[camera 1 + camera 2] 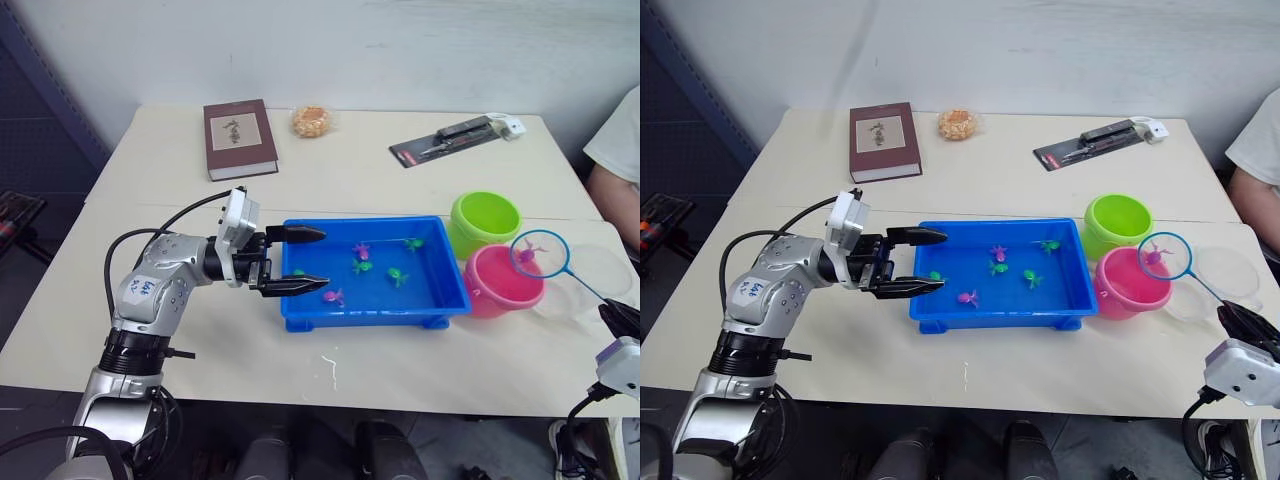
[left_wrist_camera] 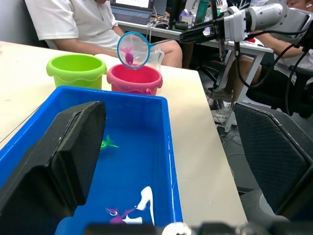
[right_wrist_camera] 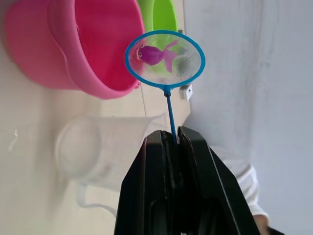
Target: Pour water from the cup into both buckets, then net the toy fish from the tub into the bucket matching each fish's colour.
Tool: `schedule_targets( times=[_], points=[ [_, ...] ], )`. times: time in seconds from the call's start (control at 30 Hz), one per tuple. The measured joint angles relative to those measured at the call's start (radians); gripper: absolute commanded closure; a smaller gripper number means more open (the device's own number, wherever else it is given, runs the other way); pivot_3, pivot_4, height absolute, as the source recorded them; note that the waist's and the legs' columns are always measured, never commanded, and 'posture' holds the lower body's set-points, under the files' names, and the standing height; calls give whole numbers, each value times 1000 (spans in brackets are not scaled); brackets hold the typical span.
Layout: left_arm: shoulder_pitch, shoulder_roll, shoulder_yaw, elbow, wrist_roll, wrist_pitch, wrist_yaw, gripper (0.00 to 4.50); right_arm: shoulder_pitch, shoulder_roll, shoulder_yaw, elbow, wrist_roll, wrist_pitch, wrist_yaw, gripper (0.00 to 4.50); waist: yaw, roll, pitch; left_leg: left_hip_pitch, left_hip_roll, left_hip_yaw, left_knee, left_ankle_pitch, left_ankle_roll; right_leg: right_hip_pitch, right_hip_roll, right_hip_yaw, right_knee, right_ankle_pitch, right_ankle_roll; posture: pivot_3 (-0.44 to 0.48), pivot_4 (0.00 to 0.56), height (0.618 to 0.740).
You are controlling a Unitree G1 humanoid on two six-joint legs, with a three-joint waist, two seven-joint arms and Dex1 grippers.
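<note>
Nearest, at the right edge of the table: right gripper, fingers clamped on the thin handle of the net. Handle ran up and away from the fingertips toward the buckets, hoop at its far end. Caught in the mesh, a pink fish. Hoop hung over the right rim of the pink bucket (judged: a short move left, over the bucket's mouth, then a tip, to drop the fish into pink). Just beside the pink bucket, on the right arm's side, lay the clear cup.

Further left, the left gripper, fingers spread and holding nothing, hovered well above the left end of the tub, not touching it. Inside the tub, several pink and green fish remained.
</note>
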Motion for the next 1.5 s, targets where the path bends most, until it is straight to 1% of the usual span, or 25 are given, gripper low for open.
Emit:
schedule_targets(
  times=[0.07,0.13,0.2,0.37,0.47,0.57,0.8,0.87,0.97,1.0,1.1,1.17,1.2,1.27,1.3,1.4,1.47,1.5],
  points=[
    [0,-7,0,0,0,1,1,61,-2,-2,26,5,-96,-45,-82,4500,0,0,0,0,0,0,0,0,0,0,0,0,0,0,0,0,150,738],
    [0,-14,-1,0,0,1,5,61,7,-3,48,27,-218,-92,-196,4500,1,0,0,0,0,0,0,0,0,0,0,0,0,0,0,0,150,738],
    [0,-14,0,0,0,2,11,61,24,-3,58,34,-294,-120,-286,4500,1,0,0,0,-1,0,0,0,0,0,0,1,0,0,0,0,150,738],
    [0,-16,0,0,0,2,19,61,44,-4,82,34,-340,-138,-394,4500,-1,0,0,0,0,0,0,0,0,0,1,3,0,0,0,0,150,738],
    [0,-19,-1,0,0,2,21,61,56,-4,85,35,-377,-115,-461,4500,-1,0,0,0,0,1,0,0,0,0,0,3,0,0,0,0,150,738],
    [0,-20,-1,0,0,2,20,61,68,-5,70,34,-393,-82,-498,4500,-1,0,0,0,0,0,0,0,0,0,1,4,0,0,0,0,150,738],
    [0,-23,-8,0,1,2,18,61,104,-5,92,32,-382,-43,-501,4500,-2,0,0,0,0,0,0,0,0,0,1,6,0,0,0,0,150,738],
    [0,-23,-11,0,2,2,15,61,103,-5,91,32,-353,-22,-500,4500,-2,0,0,0,0,0,0,0,0,0,1,6,0,0,0,0,150,738],
    [1,-13,-11,-1,2,1,10,61,86,-6,91,31,-263,7,-475,4500,-3,0,0,0,0,0,0,0,0,0,1,7,0,0,0,0,150,738],
    [4,-4,-11,-1,2,1,8,61,79,-10,93,30,-196,14,-446,4500,-4,0,0,0,0,0,0,0,0,0,1,7,0,0,0,0,150,738],
    [33,54,19,-2,4,0,8,61,40,-55,110,-27,86,67,-309,4500,-20,0,0,1,1,0,-1,0,0,0,1,8,1,0,0,0,150,738],
    [57,99,50,3,12,-5,10,61,10,-103,164,-111,341,166,-158,4500,-26,0,0,1,2,-1,-1,0,0,1,1,8,1,0,0,0,150,738],
    [60,104,55,3,13,-6,10,61,7,-109,174,-122,367,177,-142,4500,-25,0,0,1,2,-1,-1,0,0,1,1,8,1,0,0,0,150,738],
    [75,129,71,6,21,-15,12,61,-19,-139,223,-173,479,243,-67,4500,-24,0,0,0,2,-2,-1,0,0,1,0,8,1,0,0,0,150,738],
    [85,143,80,10,27,-20,14,61,-39,-154,252,-208,554,304,-26,4500,-24,0,0,0,1,-2,-1,0,0,1,0,8,1,0,0,0,150,738],
    [94,163,102,21,38,-27,20,61,-106,-185,322,-270,707,441,41,4500,-23,0,0,0,1,-2,0,0,1,1,-1,7,0,0,0,0,150,738],
    [108,179,118,29,41,-37,21,61,-172,-203,403,-318,849,604,69,4500,-18,0,0,0,1,-3,0,0,1,1,-2,6,0,0,0,0,150,738],
    [124,183,131,29,41,-41,25,61,-231,-209,484,-363,958,785,57,4500,-15,0,0,-1,1,-4,0,0,1,0,-5,5,0,0,0,0,150,738]
  ],
)
